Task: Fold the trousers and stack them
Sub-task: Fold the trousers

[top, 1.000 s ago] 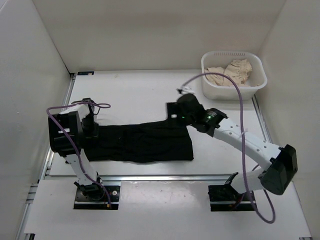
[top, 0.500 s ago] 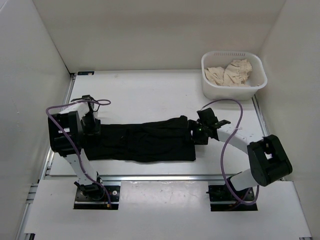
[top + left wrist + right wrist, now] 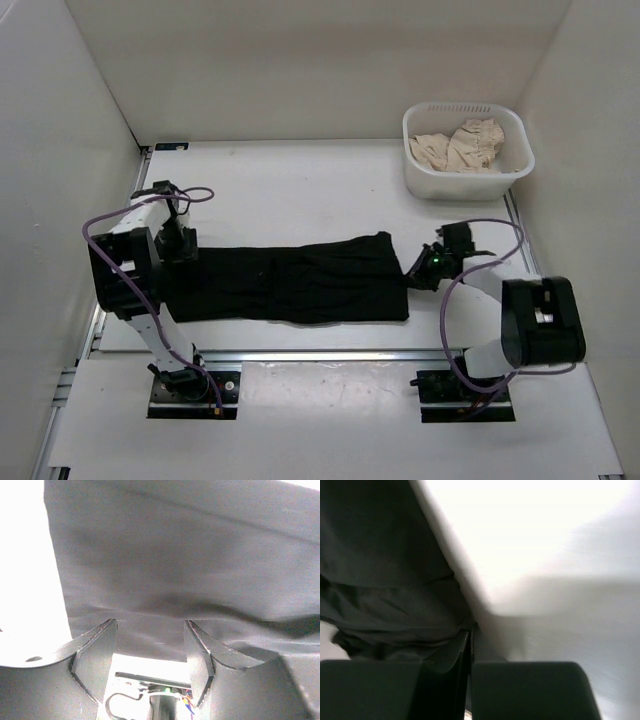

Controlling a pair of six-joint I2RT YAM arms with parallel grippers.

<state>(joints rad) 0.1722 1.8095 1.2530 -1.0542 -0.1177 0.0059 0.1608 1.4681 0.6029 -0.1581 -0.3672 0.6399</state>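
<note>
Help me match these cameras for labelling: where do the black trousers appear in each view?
Top external: the trousers lie as a black band across the table, mid-frame.
Left wrist: their black cloth fills the upper frame.
Right wrist: their dark folds sit at left and lower left.
Shared landmark: the cloth's edge against the white table.

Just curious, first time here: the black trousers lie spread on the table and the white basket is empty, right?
Not empty: the top external view shows the white basket holding a beige cloth. The black trousers do lie spread on the table.
</note>
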